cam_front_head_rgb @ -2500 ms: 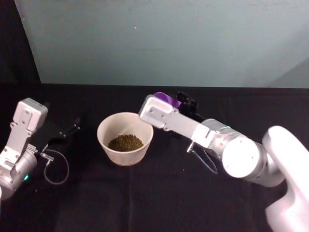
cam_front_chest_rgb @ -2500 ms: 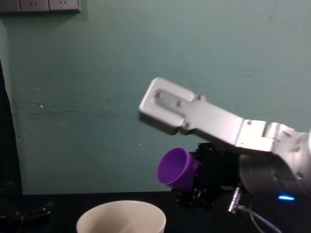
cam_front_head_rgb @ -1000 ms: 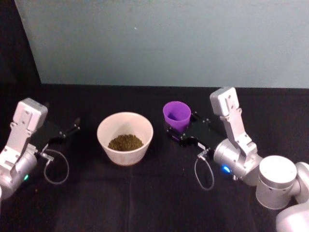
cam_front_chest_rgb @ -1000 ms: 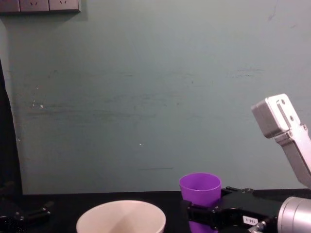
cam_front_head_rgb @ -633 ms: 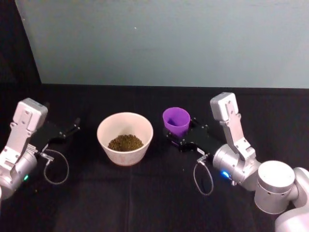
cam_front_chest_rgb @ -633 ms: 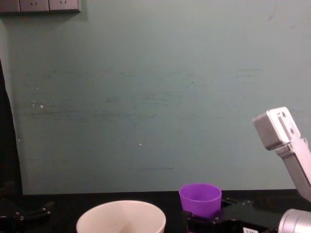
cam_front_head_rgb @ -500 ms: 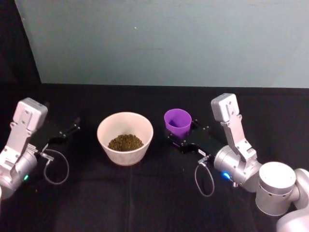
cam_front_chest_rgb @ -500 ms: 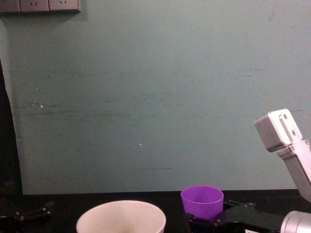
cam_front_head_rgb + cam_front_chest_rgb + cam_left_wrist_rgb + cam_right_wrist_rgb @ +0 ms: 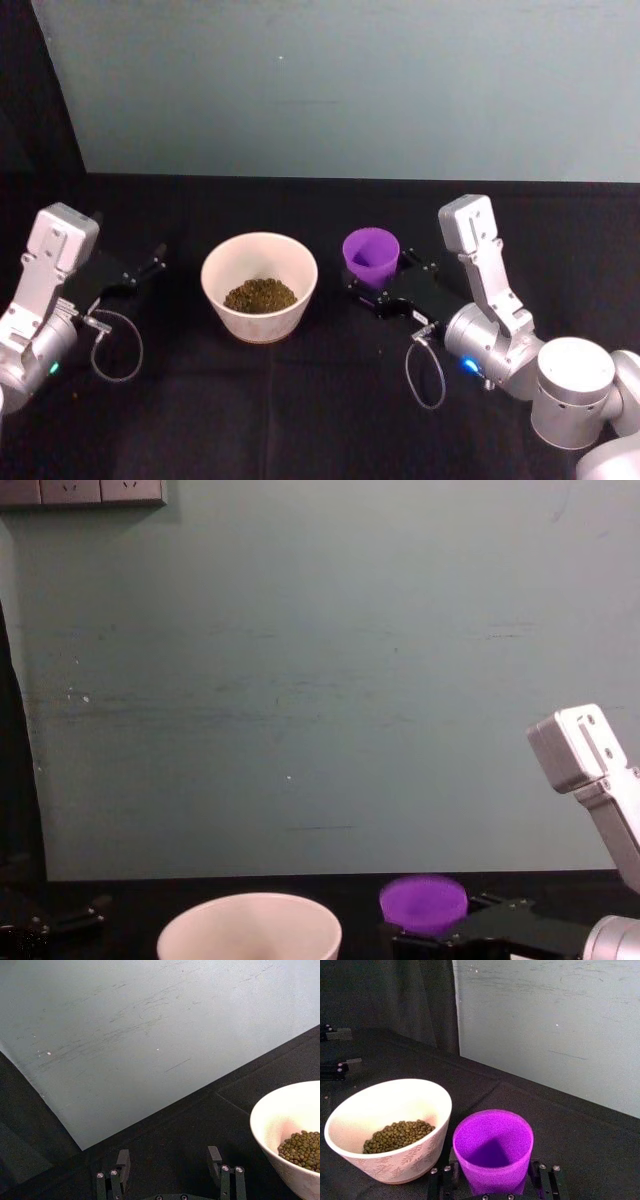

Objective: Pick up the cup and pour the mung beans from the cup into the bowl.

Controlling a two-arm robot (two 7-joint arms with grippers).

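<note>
left gripper [image 9: 150,266]: parked at the left side of the black desk [image 9: 300,400], fingers [image 9: 216,1166] spread apart with nothing between them, pointing toward the bowl [image 9: 259,285]. the bowl stands beyond those fingertips, well apart from them, and holds mung beans [image 9: 259,294]. right gripper [image 9: 372,280]: low over the desk, its fingers [image 9: 540,1180] opening on both sides of the cup [image 9: 371,254]. the cup sits upright between these fingers, just beside the bowl on its right, its inside bare.
</note>
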